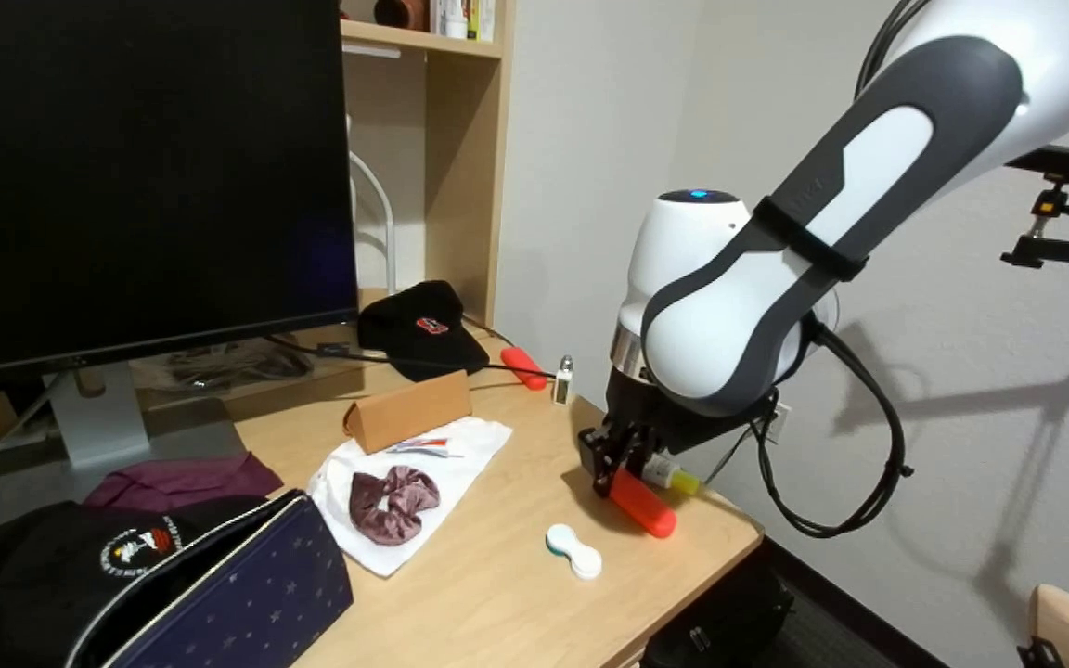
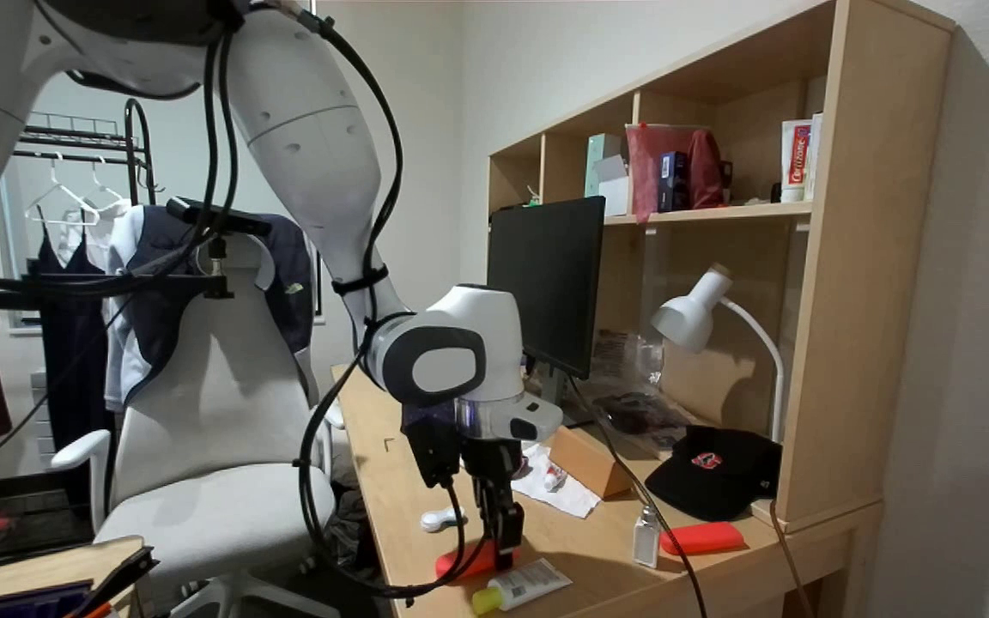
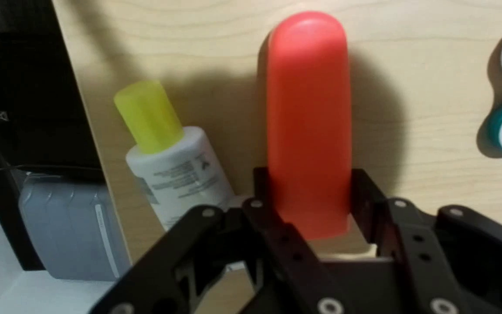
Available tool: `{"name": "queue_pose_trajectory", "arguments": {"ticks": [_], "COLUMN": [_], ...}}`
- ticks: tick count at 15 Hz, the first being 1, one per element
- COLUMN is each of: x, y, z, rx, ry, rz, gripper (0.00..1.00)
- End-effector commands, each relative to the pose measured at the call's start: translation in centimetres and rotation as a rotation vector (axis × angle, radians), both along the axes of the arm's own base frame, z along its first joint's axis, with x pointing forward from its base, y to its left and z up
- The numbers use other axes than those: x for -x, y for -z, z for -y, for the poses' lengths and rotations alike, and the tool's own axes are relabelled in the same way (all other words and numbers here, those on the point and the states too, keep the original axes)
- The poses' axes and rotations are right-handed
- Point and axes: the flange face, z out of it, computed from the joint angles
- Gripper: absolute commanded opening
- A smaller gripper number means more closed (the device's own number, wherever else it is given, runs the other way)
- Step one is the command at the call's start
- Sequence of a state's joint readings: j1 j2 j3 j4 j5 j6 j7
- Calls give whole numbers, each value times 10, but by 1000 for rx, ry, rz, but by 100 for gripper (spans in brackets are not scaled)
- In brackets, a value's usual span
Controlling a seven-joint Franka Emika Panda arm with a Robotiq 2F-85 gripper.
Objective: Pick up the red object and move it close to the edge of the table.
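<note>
Wrist view: one red bar (image 3: pixel 310 109) is sitting in the grasp of one black gripper (image 3: pixel 312 187), whose two jaws are pressing on both long sides near one end; the rounded free end is projecting clear. Position: on or just above the table (image 1: pixel 470 594), near an edge; which of the two is not showing clearly.

Just beside the bar, one white tube (image 3: pixel 190 187) with one yellow cap (image 3: pixel 150 115) is lying between it and an edge of the table. On the bar's opposite side, near, one two-lobed lens case (image 1: pixel 575 552) is lying flat.

Beyond the lens case, farther from the bar, in an exterior view, one white cloth (image 1: pixel 470 450) is lying spread, with one mauve scrunchie (image 1: pixel 392 529) on it; one tan triangular box (image 1: pixel 414 410) is resting at the cloth's border.

Red count: two. The second red piece (image 1: pixel 523 368) is lying well apart from the bar, just beside one small bottle (image 1: pixel 562 382), silver-topped, which is standing upright. One black baseball cap (image 1: pixel 409 325) is lying near that pair.

Outermost from the bar: one dark-blue pouch (image 1: pixel 265 594), starred, is gaping at its zip; one monitor (image 1: pixel 145 176) is standing with a dark screen. In an exterior view, one white lamp (image 2: pixel 690 319) and one chair (image 2: pixel 211 403) are showing, both well apart from the bar.
</note>
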State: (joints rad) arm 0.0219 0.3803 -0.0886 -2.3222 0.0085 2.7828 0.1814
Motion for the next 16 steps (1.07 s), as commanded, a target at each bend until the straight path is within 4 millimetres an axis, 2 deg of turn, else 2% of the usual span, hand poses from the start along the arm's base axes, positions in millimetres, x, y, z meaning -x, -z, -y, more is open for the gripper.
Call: {"name": "queue_pose_trajectory", "arguments": {"ticks": [1,6,16], "x": [-12,-20,-18], "y": [11,11,13], "z": [-3,-2,-10], "rx": [-27,-33,-120], "ry": [-84,-115,-45], "rz": [-11,0,2], "gripper": [23,23,23]}}
